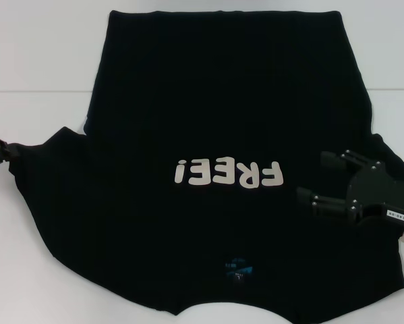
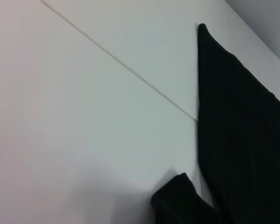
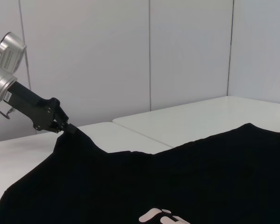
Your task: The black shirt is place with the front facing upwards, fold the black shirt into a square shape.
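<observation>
Cloth fills most of the head view: the large plain black cotton T-shirt point(image 1: 215, 135) lies front up on the white matte table point(image 1: 33, 61), its cream block letters "FREE!" point(image 1: 228, 174) reading upside down from the robot's side and a small blue neck label point(image 1: 239, 268) near the robot's edge, the hem farthest away. The left gripper point(image 3: 65, 127), a slim black metal-and-plastic claw, sits at the tip of the shirt's left sleeve; its jaws look pinched shut on that sleeve edge, and in the right wrist view the fabric rises in a soft tent toward them. The right gripper point(image 1: 320, 181), black with two long padded fingers point(image 1: 336, 159), hovers over the shirt's right shoulder area with its jaws spread wide and nothing between them; cloth lies directly beneath and ahead of them. The step in hand appears to be folding the left sleeve inward with the left gripper alone. To do it well, the right jaws should probably stay open and still, clear of the cloth, while the left gripper folds its sleeve, so the limp knit does not bunch or drag the body off square. The fabric is thin, matte and drapes readily; the table is smooth, with a narrow seam point(image 2: 121, 65) between panels.
</observation>
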`<state>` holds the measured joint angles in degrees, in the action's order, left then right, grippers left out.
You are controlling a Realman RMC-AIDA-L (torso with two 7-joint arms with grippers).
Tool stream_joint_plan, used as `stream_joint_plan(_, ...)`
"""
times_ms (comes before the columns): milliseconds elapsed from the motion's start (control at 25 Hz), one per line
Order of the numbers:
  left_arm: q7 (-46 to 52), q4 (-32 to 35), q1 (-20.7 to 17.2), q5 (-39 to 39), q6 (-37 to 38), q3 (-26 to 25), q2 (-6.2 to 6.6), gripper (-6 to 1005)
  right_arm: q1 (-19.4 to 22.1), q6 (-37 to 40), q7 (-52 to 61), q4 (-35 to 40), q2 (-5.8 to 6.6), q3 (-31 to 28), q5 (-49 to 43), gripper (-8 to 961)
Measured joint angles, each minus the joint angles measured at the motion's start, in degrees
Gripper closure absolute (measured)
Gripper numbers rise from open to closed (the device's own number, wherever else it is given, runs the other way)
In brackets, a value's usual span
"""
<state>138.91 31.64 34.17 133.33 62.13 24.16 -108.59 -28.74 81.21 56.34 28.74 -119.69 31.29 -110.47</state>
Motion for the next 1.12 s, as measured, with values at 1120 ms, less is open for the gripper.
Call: stream_joint_plan(1120,-13.9,13.1,3.3,-2.6,14.1,1.8,-9.60,933,0.3,-0.1,0.8,-0.5,-0.10,0.6,-0.3,12)
